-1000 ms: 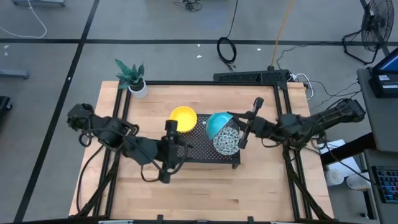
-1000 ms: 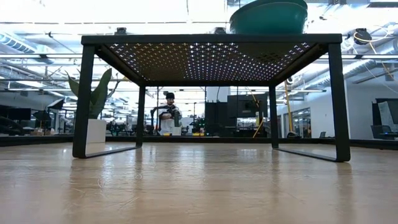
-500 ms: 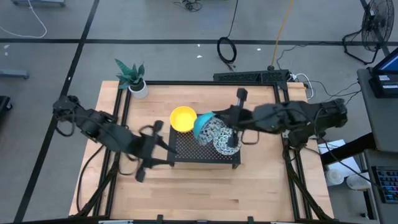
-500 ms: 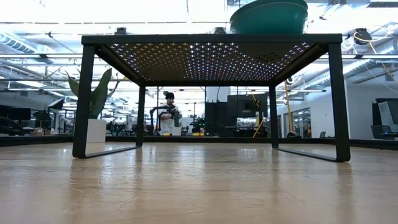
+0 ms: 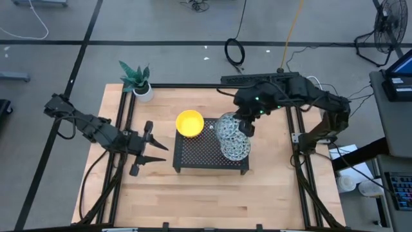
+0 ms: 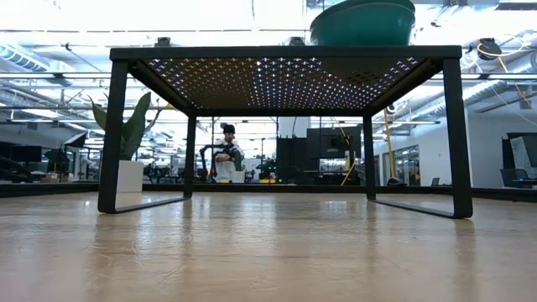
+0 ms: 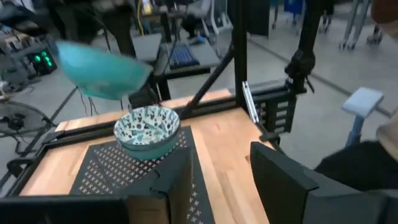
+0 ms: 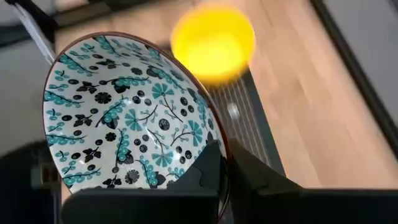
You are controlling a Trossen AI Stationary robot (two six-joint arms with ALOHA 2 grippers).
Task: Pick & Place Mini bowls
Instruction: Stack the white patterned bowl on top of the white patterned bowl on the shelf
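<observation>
A black perforated rack (image 5: 199,154) stands mid-table. On it sit a plain yellow mini bowl (image 5: 190,122) at its far left corner and a white mini bowl with a blue-green pattern (image 5: 235,148), teal outside (image 6: 361,21), at its right. My right gripper (image 5: 244,127) is shut on a second patterned bowl (image 5: 228,125) above the rack's far right part. My left gripper (image 5: 154,152) hangs open to the left of the rack, pointing at it, with nothing between its fingers (image 7: 180,180). My right gripper pinches the patterned bowl's rim (image 8: 219,140), one finger inside the bowl and one outside. The fingers slant down from above, from the table's far right. The bowl is lifted clear of the rack and tilted, its patterned inside facing up.
A white pot with a green plant (image 5: 138,84) stands at the table's far left corner. Bare wood lies in front of the rack (image 5: 212,200) and to its right. A person shows far off in the room (image 6: 225,159).
My left gripper has drawn back from the rack's near left corner toward the table's left edge and sunk a little. My right gripper has turned with its bowl, staying at about the same place; the bowl, which showed its teal outside, now shows its patterned inside.
</observation>
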